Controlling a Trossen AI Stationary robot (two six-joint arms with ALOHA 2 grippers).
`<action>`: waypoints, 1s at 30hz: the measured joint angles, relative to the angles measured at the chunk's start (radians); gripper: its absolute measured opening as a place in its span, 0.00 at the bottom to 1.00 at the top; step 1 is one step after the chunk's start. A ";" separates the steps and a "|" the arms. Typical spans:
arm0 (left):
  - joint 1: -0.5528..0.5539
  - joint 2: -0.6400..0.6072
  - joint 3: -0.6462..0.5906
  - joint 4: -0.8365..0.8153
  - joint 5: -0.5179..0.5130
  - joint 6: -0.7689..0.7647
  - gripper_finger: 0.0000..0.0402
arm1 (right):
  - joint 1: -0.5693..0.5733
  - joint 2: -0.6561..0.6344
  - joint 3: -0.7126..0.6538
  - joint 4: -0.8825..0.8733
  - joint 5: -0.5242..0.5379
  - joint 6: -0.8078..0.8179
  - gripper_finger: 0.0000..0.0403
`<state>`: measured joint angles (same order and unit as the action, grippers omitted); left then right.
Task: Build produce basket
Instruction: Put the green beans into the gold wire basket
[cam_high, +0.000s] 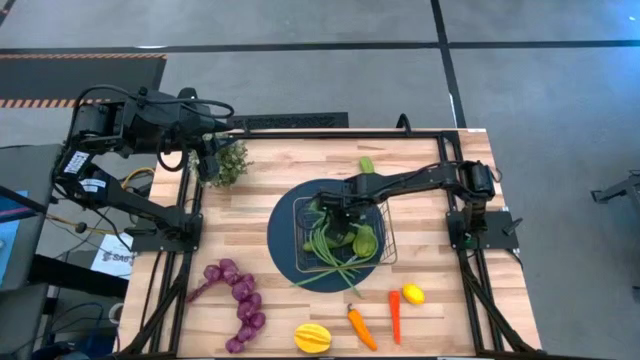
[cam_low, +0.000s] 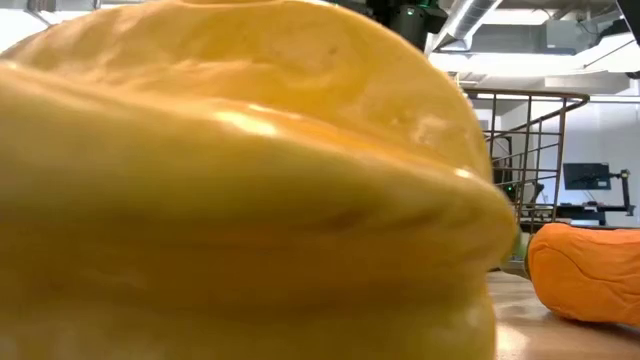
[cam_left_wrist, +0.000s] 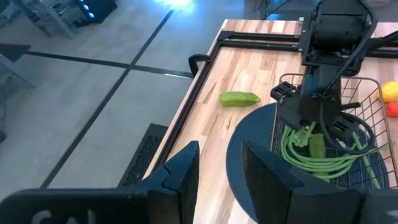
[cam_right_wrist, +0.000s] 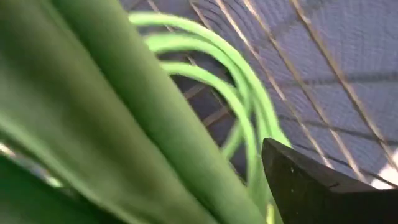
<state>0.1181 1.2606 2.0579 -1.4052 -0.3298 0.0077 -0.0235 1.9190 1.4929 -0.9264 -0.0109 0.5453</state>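
The wire basket (cam_high: 387, 222) sits on a dark blue round mat (cam_high: 285, 245). The green bean bundle (cam_high: 330, 250) lies in it, with some bean tips spilling over the near rim; a cucumber (cam_high: 365, 241) lies in it too. My right gripper (cam_high: 334, 214) is down in the basket, part open at the beans (cam_left_wrist: 309, 132). Another cucumber (cam_high: 367, 165) lies on the table farther back. Along the near edge lie the red onion string (cam_high: 238, 298), yellow ribbed fruit (cam_high: 312, 338), carrot (cam_high: 360, 326), red chili (cam_high: 395, 315) and lemon (cam_high: 413, 294). My left gripper (cam_left_wrist: 220, 177) waits open at the far left corner. My right gripper is part open at the green bean bundle near its far end (cam_left_wrist: 310, 133), coming from above and pointing down into the basket. A broad green body (cam_right_wrist: 124, 124) fills the space beside one finger (cam_right_wrist: 311, 186). The beans' loose ends (cam_left_wrist: 323, 167) stick out over the basket's near rim.
A bushy potted plant (cam_high: 232, 160) stands by the left gripper at the far left of the table. The low view is almost filled by the yellow ribbed fruit (cam_low: 230, 180), with the carrot (cam_low: 590, 272) beside it. Bare wood lies left of the mat.
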 joint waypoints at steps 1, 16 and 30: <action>0.000 0.000 0.000 0.000 0.004 -0.002 0.28 | 0.000 0.000 0.000 -0.023 0.011 -0.008 0.63; 0.000 0.000 0.000 0.003 0.008 -0.004 0.28 | 0.037 0.000 -0.001 -0.061 0.083 -0.026 0.63; 0.000 0.000 0.000 0.003 0.008 -0.004 0.28 | 0.028 0.000 -0.001 0.090 -0.019 0.010 0.63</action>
<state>0.1183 1.2607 2.0579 -1.4017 -0.3222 0.0032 0.0042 1.9194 1.4921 -0.8365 -0.0303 0.5555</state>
